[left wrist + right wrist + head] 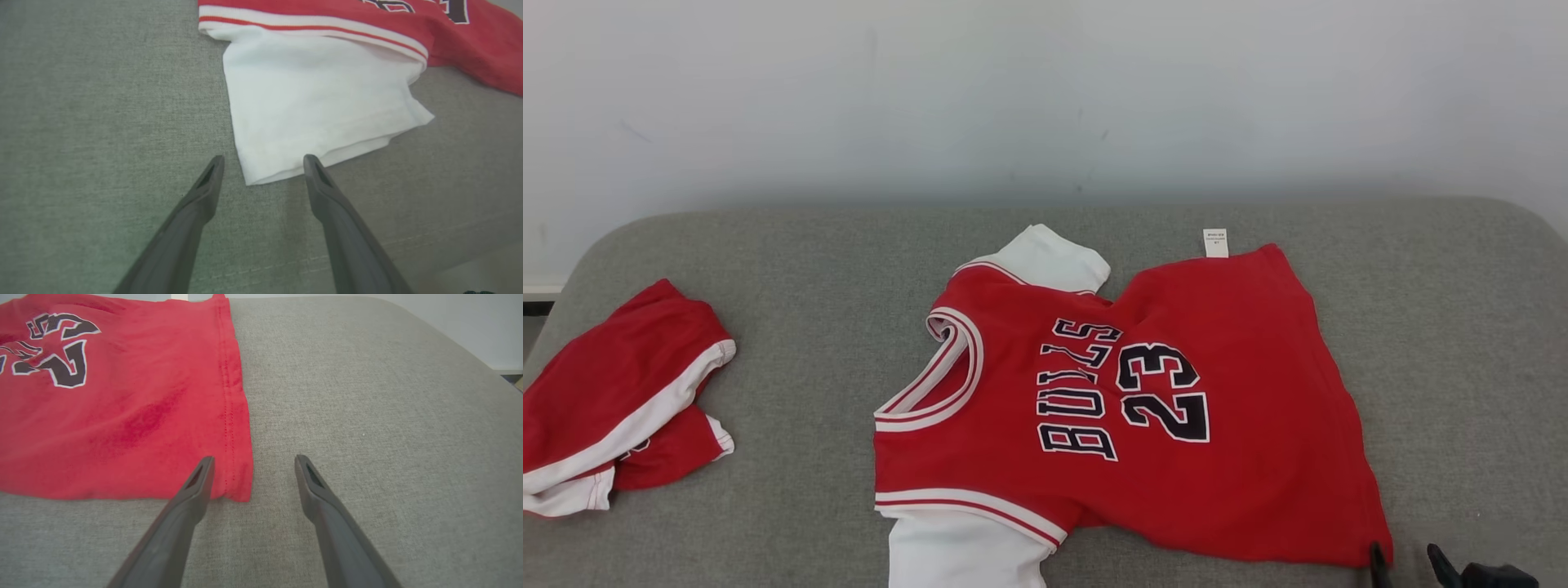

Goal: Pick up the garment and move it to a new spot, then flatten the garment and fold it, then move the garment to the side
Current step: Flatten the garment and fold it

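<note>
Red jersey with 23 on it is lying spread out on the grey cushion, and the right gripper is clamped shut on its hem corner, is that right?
Not quite: the right gripper is open, poised at the hem corner of the red jersey, holding nothing, as the right wrist view shows. It does lie spread on the grey cushion.

Surface: grey cushion [809, 269], stretching wide before me.
Middle: red jersey [1241, 408], spread flat.
To my left: red shorts [613, 384], bunched, well apart.
</note>
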